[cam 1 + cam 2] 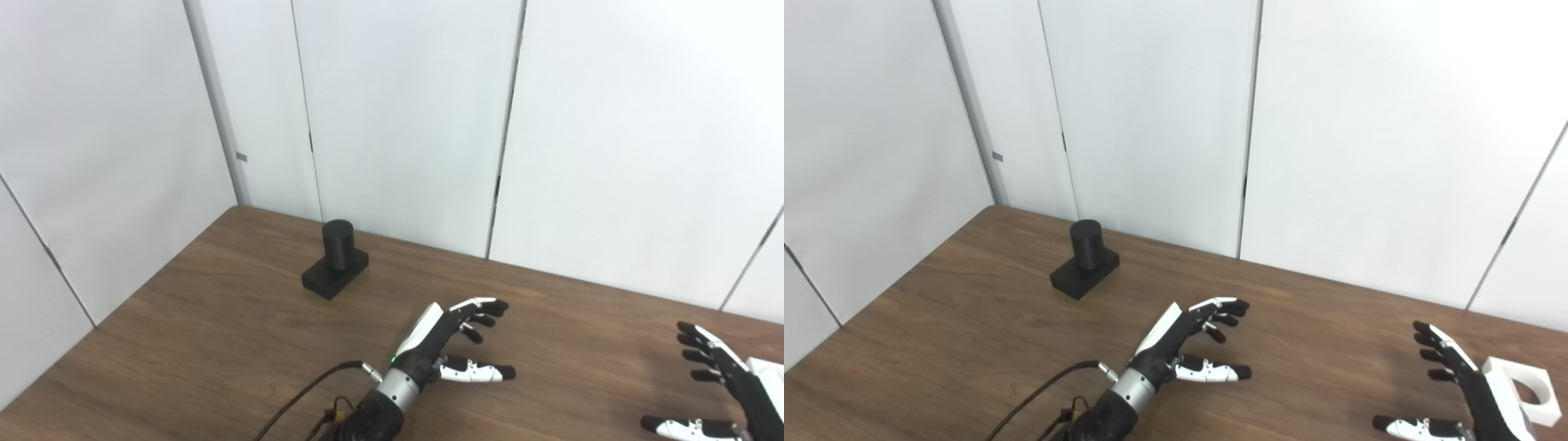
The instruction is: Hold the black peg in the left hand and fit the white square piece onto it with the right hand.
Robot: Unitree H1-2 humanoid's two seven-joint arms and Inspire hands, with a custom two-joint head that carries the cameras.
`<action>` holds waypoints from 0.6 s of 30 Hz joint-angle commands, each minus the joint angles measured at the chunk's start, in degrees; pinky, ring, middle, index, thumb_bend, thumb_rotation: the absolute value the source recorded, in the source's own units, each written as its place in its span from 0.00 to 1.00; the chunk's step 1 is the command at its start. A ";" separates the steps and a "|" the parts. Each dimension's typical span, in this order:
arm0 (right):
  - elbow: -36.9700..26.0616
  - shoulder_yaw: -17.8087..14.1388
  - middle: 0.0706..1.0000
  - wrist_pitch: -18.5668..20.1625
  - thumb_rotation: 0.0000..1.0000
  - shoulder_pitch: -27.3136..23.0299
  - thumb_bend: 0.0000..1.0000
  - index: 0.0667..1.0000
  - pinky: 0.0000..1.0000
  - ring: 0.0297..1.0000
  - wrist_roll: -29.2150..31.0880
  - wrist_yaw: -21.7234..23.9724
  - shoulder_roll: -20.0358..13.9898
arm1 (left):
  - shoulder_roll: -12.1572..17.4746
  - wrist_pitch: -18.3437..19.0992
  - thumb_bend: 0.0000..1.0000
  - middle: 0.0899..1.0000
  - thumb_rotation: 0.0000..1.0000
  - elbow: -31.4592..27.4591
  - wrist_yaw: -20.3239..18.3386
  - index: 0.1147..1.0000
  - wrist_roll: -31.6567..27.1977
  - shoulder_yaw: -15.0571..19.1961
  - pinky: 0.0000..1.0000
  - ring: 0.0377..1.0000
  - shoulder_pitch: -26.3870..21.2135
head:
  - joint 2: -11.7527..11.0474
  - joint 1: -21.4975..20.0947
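Observation:
The black peg point(337, 257), a short cylinder on an oblong black base, stands upright at the far left of the brown table point(202, 343). My left hand point(450, 346) is open and empty at the table's middle, to the right of and nearer than the peg, apart from it. My right hand point(1454, 389) is open and empty at the lower right. The white square piece point(1525, 389), with a round hole, lies on the table just behind and to the right of the right hand, partly hidden by it.
White wall panels point(398, 110) close the table's far and left sides. A black cable point(300, 395) runs from the left wrist to the bottom edge.

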 commanded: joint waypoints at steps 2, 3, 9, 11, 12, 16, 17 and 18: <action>-2.56 -0.56 0.84 0.39 0.00 -1.42 0.85 0.86 0.70 0.81 0.30 0.28 -0.61 | -0.83 -0.86 0.78 0.78 0.20 0.18 2.04 0.74 0.88 -0.02 0.62 0.74 -0.37 | 0.07 0.21; -2.78 -0.61 0.84 0.62 0.00 -1.41 0.85 0.85 0.70 0.81 0.39 0.40 -0.56 | -0.99 -0.90 0.78 0.77 0.19 -0.26 3.11 0.73 1.42 0.33 0.61 0.73 -0.32 | 0.07 0.21; -3.44 -0.87 0.83 0.87 0.00 -1.35 0.84 0.84 0.68 0.80 0.58 0.90 -0.74 | -0.74 -0.43 0.74 0.67 0.08 -3.76 4.79 0.66 0.17 3.23 0.54 0.64 -0.56 | 0.23 0.88; -2.88 -1.02 0.83 -0.43 0.00 -1.39 0.84 0.84 0.67 0.80 0.90 0.67 -0.83 | 0.05 0.72 0.73 0.65 0.07 -5.13 3.71 0.65 -0.30 3.73 0.53 0.63 -0.80 | 0.21 1.02; -2.69 -0.99 0.83 -0.70 0.00 -1.42 0.85 0.84 0.67 0.79 0.61 0.52 -0.92 | 0.54 1.33 0.72 0.65 0.06 -5.90 3.07 0.64 -0.59 3.95 0.53 0.62 -0.90 | 0.20 1.14; -2.30 -0.67 0.79 -0.85 0.00 -1.58 0.84 0.83 0.64 0.76 -1.63 -0.06 -1.46 | 3.21 2.94 0.72 0.64 0.03 -8.64 1.20 0.63 -0.52 4.43 0.52 0.60 -1.48 | 0.12 1.51; -2.27 -0.74 0.79 -1.02 0.00 -1.59 0.84 0.82 0.64 0.75 -1.66 -0.08 -1.43 | 3.79 3.07 0.72 0.65 0.03 -9.12 0.97 0.63 -0.52 4.56 0.52 0.61 -1.62 | 0.12 1.51; -2.35 -0.83 0.78 -1.11 0.00 -1.60 0.84 0.82 0.65 0.75 -1.63 -0.06 -1.38 | 4.28 3.30 0.73 0.65 0.03 -9.58 0.87 0.63 -0.53 4.76 0.52 0.61 -1.76 | 0.10 1.55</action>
